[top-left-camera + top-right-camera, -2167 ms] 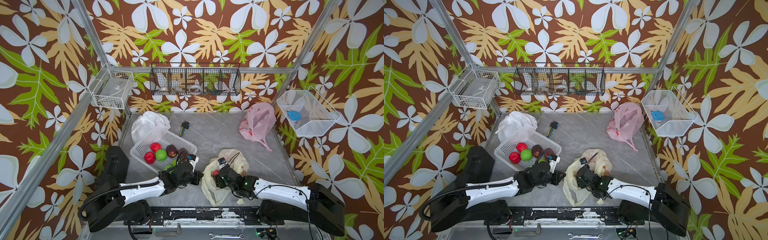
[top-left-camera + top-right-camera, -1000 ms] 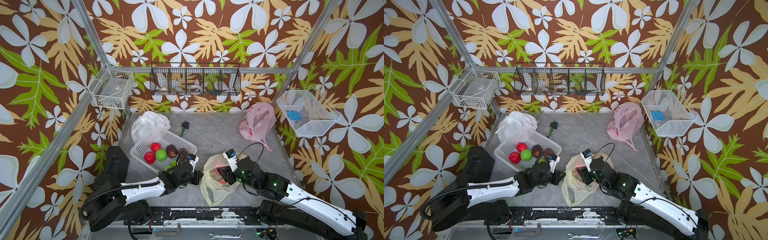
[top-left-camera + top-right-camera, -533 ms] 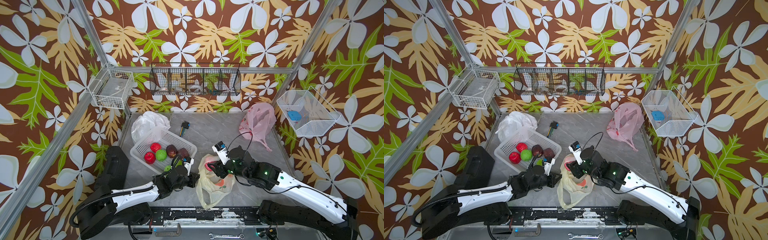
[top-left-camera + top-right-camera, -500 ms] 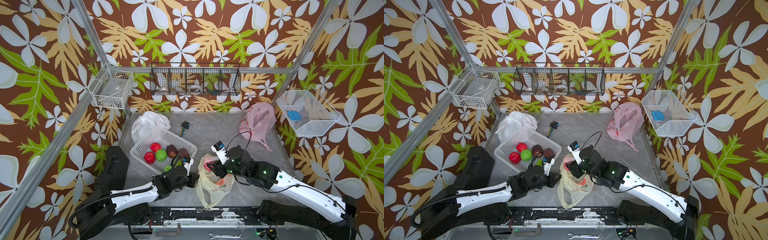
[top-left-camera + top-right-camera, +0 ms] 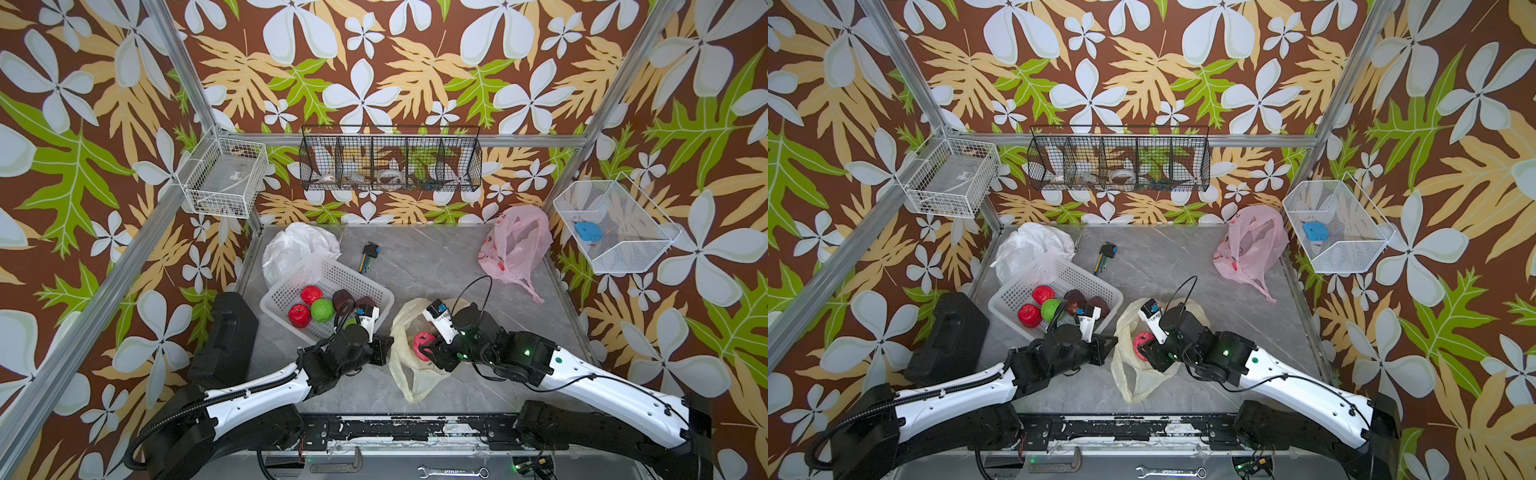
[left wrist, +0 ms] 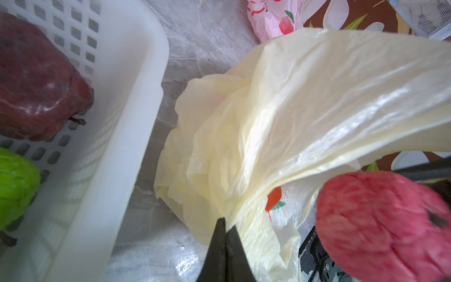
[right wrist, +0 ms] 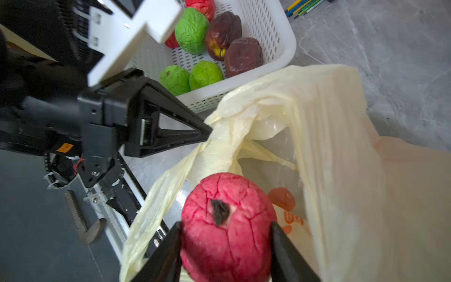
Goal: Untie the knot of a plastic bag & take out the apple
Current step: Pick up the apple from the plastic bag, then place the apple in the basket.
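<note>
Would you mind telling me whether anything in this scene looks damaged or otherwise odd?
The red apple held by the right gripper at the open cream plastic bag looks shrivelled, its skin creased with crack-like lines.

I count three plastic bags on the tabletop (image 5: 436, 257): one cream bag (image 5: 405, 374), one pink bag (image 5: 515, 245), one white bag (image 5: 297, 249). One white plastic basket (image 5: 328, 274) holds seven fruits, best counted in the right wrist view: two red fruits (image 7: 200, 6), three green fruits (image 7: 191, 30), two dark maroon fruits (image 7: 244, 56). One pink-red apple (image 7: 227, 207) makes eight. Three baskets hang on the walls: a white wire basket (image 5: 222, 178), a black wire basket (image 5: 390, 166), a white mesh basket (image 5: 615, 226). Add one black case (image 5: 226, 332), one bundle of coloured sticks (image 5: 368, 257), one spanner (image 5: 453, 471), and two grippers: left gripper (image 5: 386, 347), right gripper (image 7: 225, 234).
</note>
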You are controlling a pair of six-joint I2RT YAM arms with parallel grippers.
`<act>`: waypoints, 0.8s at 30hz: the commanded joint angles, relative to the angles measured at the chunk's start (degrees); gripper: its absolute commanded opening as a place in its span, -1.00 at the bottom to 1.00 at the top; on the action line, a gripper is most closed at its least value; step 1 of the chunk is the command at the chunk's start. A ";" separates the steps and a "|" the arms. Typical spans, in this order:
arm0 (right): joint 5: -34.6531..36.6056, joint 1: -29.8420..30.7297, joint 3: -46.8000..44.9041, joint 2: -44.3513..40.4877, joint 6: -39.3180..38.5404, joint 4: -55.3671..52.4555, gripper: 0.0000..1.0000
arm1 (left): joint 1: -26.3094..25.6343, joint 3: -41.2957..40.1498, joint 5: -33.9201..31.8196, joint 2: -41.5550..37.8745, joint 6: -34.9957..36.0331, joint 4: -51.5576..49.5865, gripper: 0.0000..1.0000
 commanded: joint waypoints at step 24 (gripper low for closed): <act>2.97 -0.36 17.73 31.11 6.48 27.03 -0.01 | -2.70 -12.85 -2.07 -15.62 -6.71 1.55 -1.00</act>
